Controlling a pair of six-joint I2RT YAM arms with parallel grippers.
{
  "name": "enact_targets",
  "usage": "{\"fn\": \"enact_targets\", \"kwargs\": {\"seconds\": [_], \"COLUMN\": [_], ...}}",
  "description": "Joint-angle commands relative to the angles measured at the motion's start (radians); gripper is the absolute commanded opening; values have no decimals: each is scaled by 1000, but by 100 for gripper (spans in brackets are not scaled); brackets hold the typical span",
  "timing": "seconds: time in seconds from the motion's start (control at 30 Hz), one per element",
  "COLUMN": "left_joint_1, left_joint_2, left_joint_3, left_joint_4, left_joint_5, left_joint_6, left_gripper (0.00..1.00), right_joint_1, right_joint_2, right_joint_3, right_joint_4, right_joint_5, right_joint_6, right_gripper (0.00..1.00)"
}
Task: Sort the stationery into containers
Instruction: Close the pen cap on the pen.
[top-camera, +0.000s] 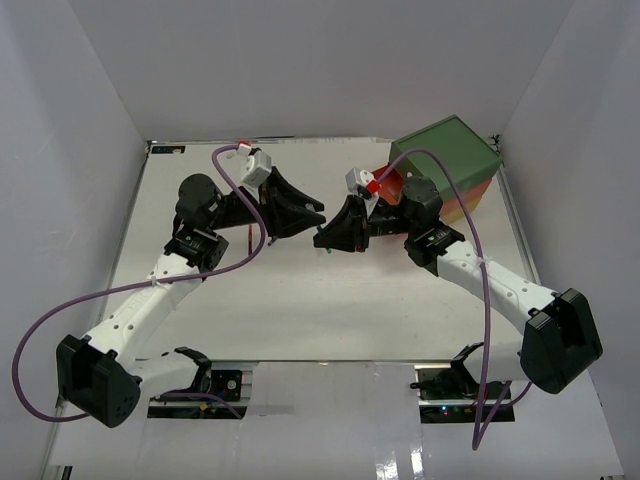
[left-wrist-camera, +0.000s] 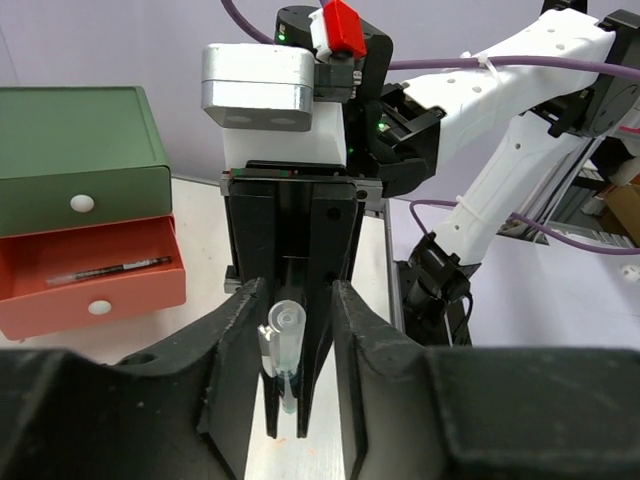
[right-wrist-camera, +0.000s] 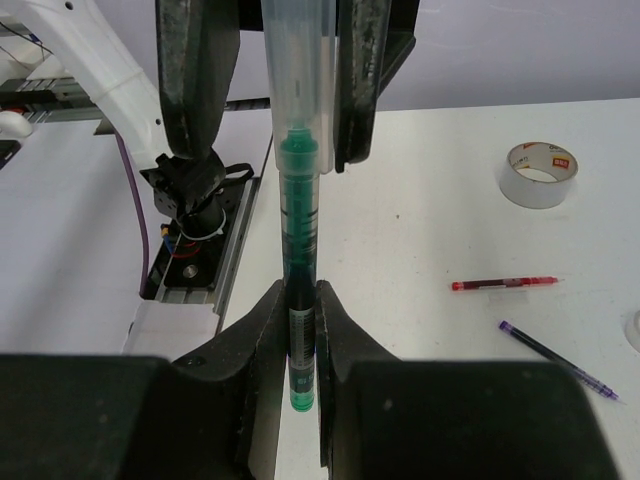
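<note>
We find the right gripper (right-wrist-camera: 300, 295) clamped on the lower barrel of a green pen (right-wrist-camera: 300, 200), which is held above the table (top-camera: 300, 300), midway between its left and right edges. The left gripper (left-wrist-camera: 292, 300) faces it: its jaws stand apart on either side of the pen's clear cap end, with a gap showing on at least one side. The three-drawer chest (top-camera: 447, 150) sits at the far right corner of the table. Its green top drawer (left-wrist-camera: 80, 200) is closed, and its orange-red middle drawer (left-wrist-camera: 90, 300) is pulled out with a dark pen (left-wrist-camera: 110, 270) inside. On the table lie a tape roll (right-wrist-camera: 540, 173), a red pen (right-wrist-camera: 503, 284) and a purple pen (right-wrist-camera: 555, 362)
</note>
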Motion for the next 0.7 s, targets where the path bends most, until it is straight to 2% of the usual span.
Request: {"fn": "enact_targets", "kwargs": {"seconds": [0.0, 0.33, 0.67], "left_joint_1": [6, 6, 6], "left_joint_2": [-3, 11, -17], "left_joint_3": [-5, 1, -37], "left_joint_4": [30, 19, -5], "left_joint_5": [18, 20, -58], "left_joint_6": [-14, -31, -40], "left_gripper": [42, 23, 19], "right_joint_1": [-4, -5, -5], "right_joint_2": [-1, 0, -9], "right_joint_3": [26, 24, 9], "right_joint_4": [44, 55, 128], "right_joint_5": [-15, -4, 71], "right_joint_6": [14, 23, 101], "right_gripper": [8, 8, 8]}}
